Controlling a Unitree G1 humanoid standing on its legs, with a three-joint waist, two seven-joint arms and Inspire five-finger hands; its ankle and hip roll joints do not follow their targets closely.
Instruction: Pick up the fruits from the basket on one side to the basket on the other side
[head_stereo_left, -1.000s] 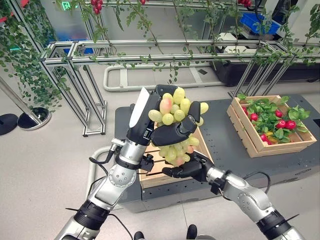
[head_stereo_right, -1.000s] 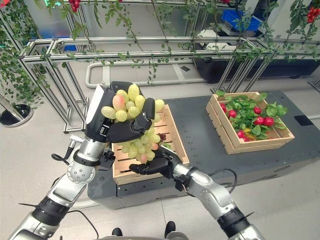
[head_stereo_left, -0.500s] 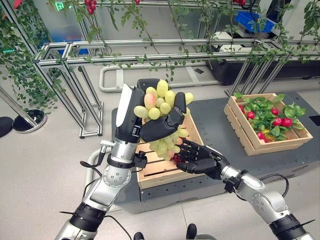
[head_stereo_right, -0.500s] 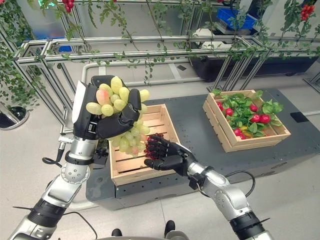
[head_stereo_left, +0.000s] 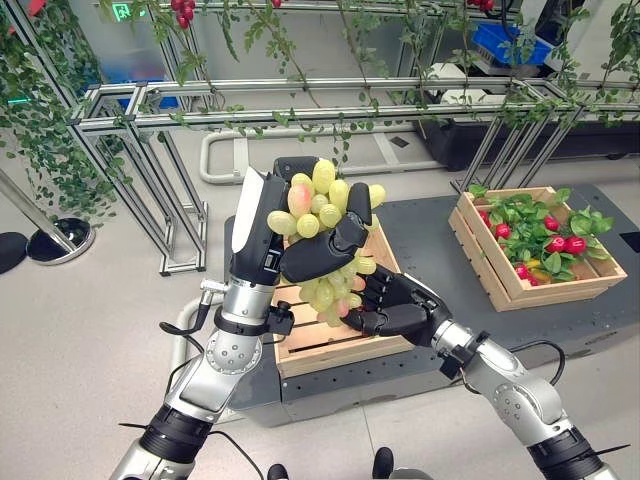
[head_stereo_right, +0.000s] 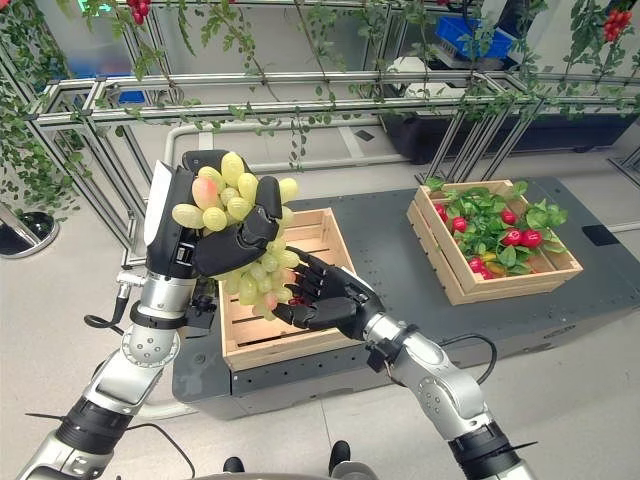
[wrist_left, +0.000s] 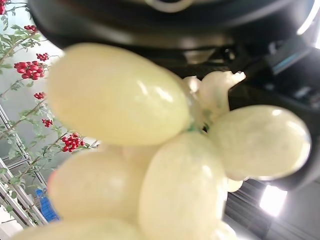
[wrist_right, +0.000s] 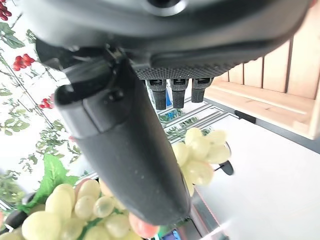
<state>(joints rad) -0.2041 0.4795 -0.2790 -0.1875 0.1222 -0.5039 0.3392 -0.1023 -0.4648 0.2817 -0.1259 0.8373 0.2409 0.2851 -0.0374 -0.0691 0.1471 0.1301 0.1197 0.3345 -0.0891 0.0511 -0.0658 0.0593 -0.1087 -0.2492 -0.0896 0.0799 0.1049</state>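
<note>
Left hand (head_stereo_left: 300, 255): fingers (head_stereo_left: 352, 215) curled round green grape bunch (head_stereo_left: 325, 205), held high above near-left crate (head_stereo_left: 340, 345) on bench (head_stereo_left: 440, 270); right hand (head_stereo_left: 395, 310) has risen in last half second, fingers spread, now cupping under hanging end of bunch; you are likely at hand-over, with far-right crate (head_stereo_left: 540, 290) of red fruit and leaves as target; watch for dropped bunch; no legible labels.

1. My right hand (head_stereo_left: 392, 310) has come up from over the wooden crate (head_stereo_left: 340, 340) and now sits against the hanging lower end of the grape bunch (head_stereo_left: 325, 215).
2. Its fingers have spread under those grapes.
</note>
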